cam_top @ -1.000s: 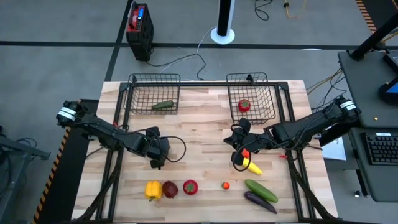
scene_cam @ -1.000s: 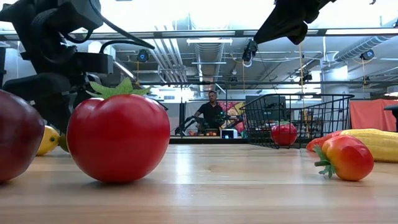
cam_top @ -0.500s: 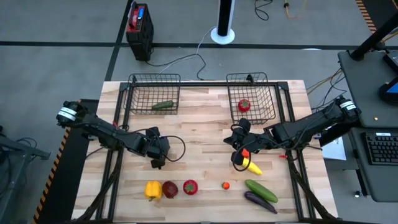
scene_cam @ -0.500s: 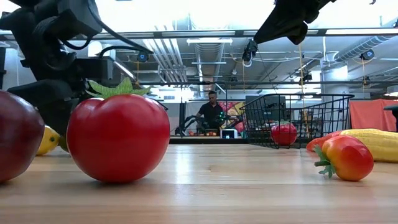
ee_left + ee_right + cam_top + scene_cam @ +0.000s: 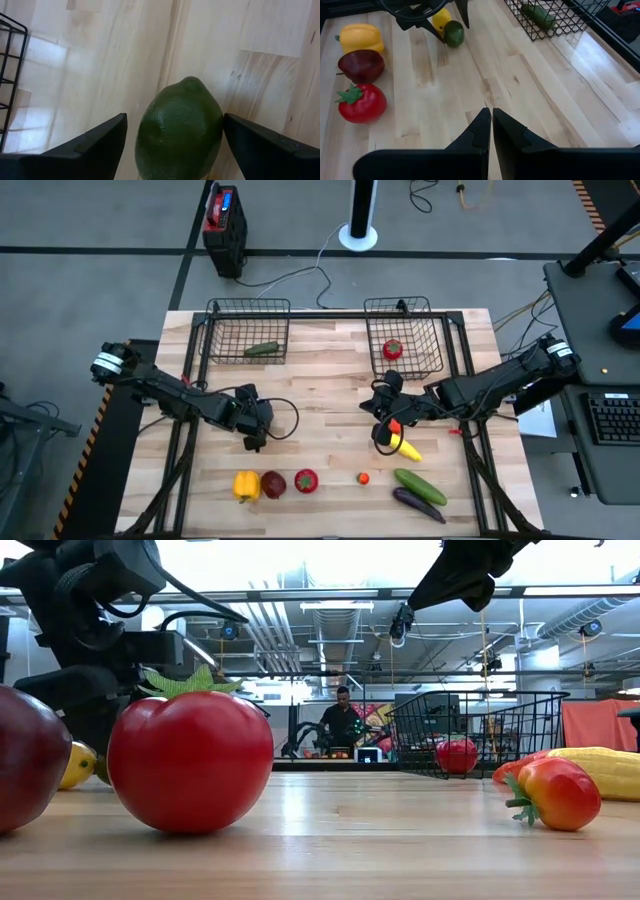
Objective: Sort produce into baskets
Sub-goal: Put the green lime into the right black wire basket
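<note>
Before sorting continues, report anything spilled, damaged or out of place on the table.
Nothing stands out. One cucumber lies in the left basket, one tomato in the right basket; the rest waits loose.

bright overhead light | window glare behind low view | near tomato [image 5: 190, 760] soft | sheen on table [image 5: 600, 107]

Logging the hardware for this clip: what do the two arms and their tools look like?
Both arms are black and jointed, each with a white band near the base. The left tool and right tool have flat, dark, wedge-shaped fingers. A black cable loops beside the left tool.
</note>
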Robot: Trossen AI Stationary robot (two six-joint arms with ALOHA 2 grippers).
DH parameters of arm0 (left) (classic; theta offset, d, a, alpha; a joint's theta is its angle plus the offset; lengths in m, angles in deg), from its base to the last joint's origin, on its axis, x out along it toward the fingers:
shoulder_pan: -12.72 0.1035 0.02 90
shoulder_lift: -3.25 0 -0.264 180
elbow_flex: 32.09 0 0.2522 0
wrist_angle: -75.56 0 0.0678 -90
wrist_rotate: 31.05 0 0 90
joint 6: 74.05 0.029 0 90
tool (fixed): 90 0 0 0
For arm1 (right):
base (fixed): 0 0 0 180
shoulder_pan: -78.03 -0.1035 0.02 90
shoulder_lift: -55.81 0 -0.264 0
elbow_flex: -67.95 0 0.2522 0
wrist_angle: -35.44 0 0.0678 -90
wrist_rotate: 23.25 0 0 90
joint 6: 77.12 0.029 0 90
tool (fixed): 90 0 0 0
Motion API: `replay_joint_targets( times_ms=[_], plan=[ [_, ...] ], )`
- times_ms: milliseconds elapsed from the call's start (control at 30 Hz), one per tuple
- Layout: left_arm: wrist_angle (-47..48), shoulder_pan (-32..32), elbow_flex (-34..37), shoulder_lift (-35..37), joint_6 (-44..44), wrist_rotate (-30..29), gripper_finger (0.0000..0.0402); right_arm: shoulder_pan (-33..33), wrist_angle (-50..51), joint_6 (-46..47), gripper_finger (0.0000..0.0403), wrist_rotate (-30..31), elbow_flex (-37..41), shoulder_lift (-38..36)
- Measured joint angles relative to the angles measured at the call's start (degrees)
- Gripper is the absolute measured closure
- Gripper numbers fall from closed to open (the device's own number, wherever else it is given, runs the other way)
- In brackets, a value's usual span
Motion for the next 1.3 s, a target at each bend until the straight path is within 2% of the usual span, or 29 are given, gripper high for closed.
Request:
replay_joint_targets(
  times_ms=[267,600,733,867,933,1033,1167,1300],
  plan=[
    [0.01,0.00,0.00,0.00,0.26,-0.02,0.0101,0.00,0.00,-0.02,0.0390,-0.01,0.00,0.00],
    [-0.03,0.00,-0.26,0.00,0.26,-0.28,0.0224,0.01,0.00,-0.05,0.0390,-0.01,0.00,0.00],
    [-0.28,-0.28,-2.89,0.49,1.67,-2.30,0.0226,0.00,0.00,-0.65,0.0390,0.00,0.00,0.00],
    [-1.63,-1.45,-6.70,2.28,5.74,-7.13,0.0219,0.02,0.04,-0.94,0.0390,0.01,0.00,-0.06],
    [-6.20,-2.28,-8.05,3.90,9.38,-9.67,0.0216,0.00,-0.04,-2.17,0.0390,0.00,0.00,-0.03],
    [-19.11,-3.34,-8.17,7.18,17.86,-10.19,0.0219,0.00,-2.74,-5.07,0.0390,0.10,0.33,0.36],
    [-40.28,-3.74,-5.70,10.86,28.31,-5.01,0.0222,-0.44,-12.51,-12.61,0.0390,0.16,2.62,1.14],
    [-58.83,-3.69,-2.14,11.81,32.07,-0.12,0.0222,-0.96,-29.01,-21.63,0.0390,0.50,5.93,2.51]
  ],
)
